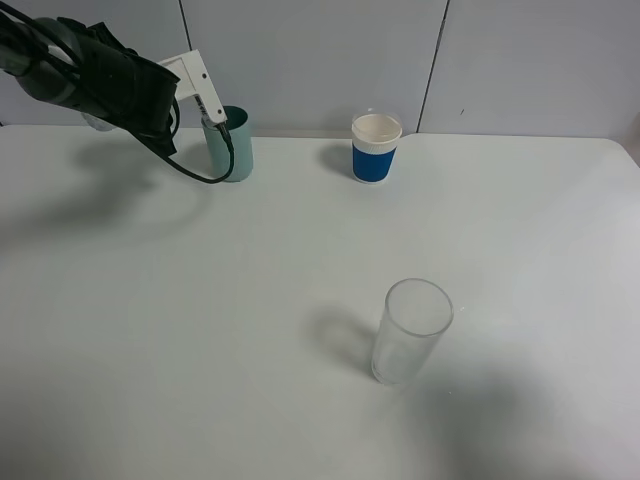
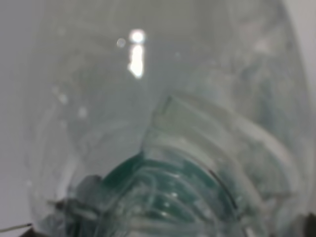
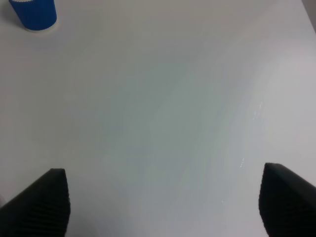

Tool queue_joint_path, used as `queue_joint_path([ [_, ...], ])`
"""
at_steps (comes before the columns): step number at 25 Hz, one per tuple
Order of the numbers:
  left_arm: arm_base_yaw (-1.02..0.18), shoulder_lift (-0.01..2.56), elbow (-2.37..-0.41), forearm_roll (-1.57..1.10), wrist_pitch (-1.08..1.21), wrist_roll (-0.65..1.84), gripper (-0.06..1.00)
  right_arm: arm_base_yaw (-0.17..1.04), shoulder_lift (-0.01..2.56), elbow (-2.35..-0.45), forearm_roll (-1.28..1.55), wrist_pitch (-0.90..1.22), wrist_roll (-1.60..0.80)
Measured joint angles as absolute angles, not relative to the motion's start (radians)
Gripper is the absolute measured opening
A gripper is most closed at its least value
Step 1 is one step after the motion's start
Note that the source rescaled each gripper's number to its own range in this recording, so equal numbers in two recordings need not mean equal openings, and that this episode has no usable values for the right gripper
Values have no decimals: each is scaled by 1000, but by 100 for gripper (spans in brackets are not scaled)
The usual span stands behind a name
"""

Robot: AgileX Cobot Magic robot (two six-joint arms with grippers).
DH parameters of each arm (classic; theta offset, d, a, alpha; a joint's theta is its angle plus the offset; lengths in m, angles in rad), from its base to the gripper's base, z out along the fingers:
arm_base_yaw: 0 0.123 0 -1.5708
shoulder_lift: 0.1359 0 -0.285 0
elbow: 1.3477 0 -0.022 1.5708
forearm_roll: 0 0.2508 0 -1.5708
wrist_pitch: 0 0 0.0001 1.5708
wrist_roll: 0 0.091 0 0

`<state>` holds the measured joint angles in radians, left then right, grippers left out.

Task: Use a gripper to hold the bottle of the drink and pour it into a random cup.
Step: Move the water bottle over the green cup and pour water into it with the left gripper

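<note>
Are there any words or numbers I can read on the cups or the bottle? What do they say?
No text can be read anywhere.
The clear plastic bottle: no label shows.
The white cup with a blue sleeve: plain, no print shows.
The teal-green tumbler: plain.
The clear tall glass: no marks.

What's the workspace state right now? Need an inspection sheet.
Surface: white table, no spill seen.
Job's things: bottle fills the left wrist view, clear, green showing through; teal cup upright, back left.
Clutter: white cup with blue sleeve, back centre; clear glass, front centre, looks empty.
Grippers: left pincer at the teal cup's rim, holding the bottle; right pincer open above the table.
Cables: black cable loops in front of the teal cup.
Surroundings: grey wall panels; nothing else seen.
</note>
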<state>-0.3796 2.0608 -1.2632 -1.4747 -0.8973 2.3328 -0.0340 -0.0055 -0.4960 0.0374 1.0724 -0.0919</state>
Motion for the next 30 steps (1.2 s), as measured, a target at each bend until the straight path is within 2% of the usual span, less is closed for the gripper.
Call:
queue_joint_path([
  [30, -385, 2081, -1273, -1430, -947, 2474, 0, -34, -6, -496, 37, 1072, -92],
])
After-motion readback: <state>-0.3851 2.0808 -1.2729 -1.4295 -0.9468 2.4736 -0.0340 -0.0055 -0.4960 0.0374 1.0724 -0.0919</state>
